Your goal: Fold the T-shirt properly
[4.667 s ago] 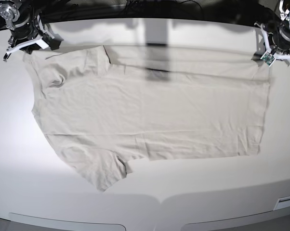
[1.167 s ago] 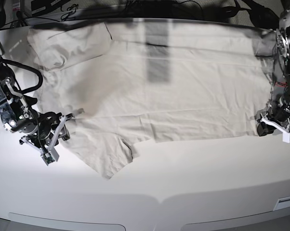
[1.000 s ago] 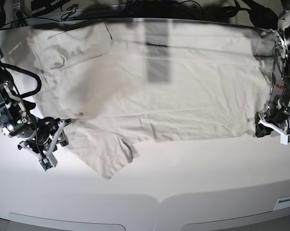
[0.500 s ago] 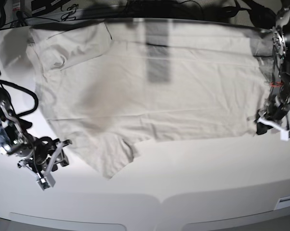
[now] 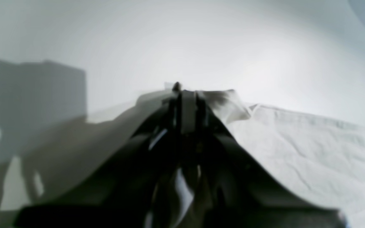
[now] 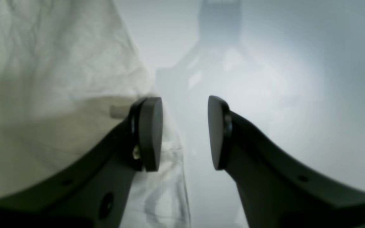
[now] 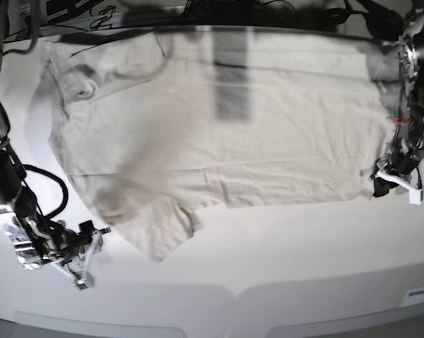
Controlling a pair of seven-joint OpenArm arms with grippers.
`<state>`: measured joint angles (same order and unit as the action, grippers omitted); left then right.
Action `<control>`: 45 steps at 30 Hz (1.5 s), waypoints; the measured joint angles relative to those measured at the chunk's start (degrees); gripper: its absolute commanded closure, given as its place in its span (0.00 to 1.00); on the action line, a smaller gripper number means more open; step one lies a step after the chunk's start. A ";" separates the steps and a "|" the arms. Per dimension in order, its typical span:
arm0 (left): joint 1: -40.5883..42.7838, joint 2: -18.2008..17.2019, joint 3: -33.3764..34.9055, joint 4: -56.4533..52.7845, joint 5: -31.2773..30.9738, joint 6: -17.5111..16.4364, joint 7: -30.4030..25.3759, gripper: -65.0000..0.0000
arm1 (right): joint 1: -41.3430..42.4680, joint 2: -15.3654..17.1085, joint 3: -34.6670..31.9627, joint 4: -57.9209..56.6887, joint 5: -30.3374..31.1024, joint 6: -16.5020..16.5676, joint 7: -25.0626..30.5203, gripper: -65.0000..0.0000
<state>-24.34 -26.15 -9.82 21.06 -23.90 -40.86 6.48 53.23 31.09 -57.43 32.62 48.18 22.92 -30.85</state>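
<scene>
The pale beige T-shirt (image 7: 268, 141) lies spread flat across the table, hem toward the right and sleeves on the left. My left gripper (image 7: 389, 184) is at the shirt's front right hem corner. In the left wrist view the gripper (image 5: 182, 93) is shut, with a fold of the shirt (image 5: 312, 148) pinched at its tips. My right gripper (image 7: 91, 257) is low at the front left, just off the front sleeve. In the right wrist view it (image 6: 185, 133) is open, with bare table in the gap and the shirt's edge (image 6: 59, 79) under its left finger (image 6: 150, 133).
The white table (image 7: 282, 274) extends in front of the shirt to its curved front edge. Dark cables and equipment (image 7: 198, 8) run along the back edge. A grey shadow band (image 7: 229, 70) falls across the shirt's upper middle.
My right arm has moved toward the table's front left, off the shirt's left edge and down past the sleeve. My left gripper has moved from the back hem corner to the front one.
</scene>
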 measured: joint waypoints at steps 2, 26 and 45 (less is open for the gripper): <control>0.70 0.15 0.02 0.04 0.00 -0.13 -1.90 1.00 | 1.20 -1.81 0.00 -4.92 0.24 3.74 1.03 0.63; 2.62 1.25 -0.33 0.17 -0.90 -0.70 -5.09 1.00 | 2.03 -13.99 0.17 -22.14 -7.98 5.33 8.81 0.56; 2.62 1.55 -0.31 0.22 -1.20 -0.72 -5.05 1.00 | -0.87 -14.12 0.44 -21.84 -10.60 5.46 10.25 0.87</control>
<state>-21.71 -24.60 -10.13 21.28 -25.10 -41.58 1.43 52.36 16.97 -56.99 10.79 37.58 28.38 -20.60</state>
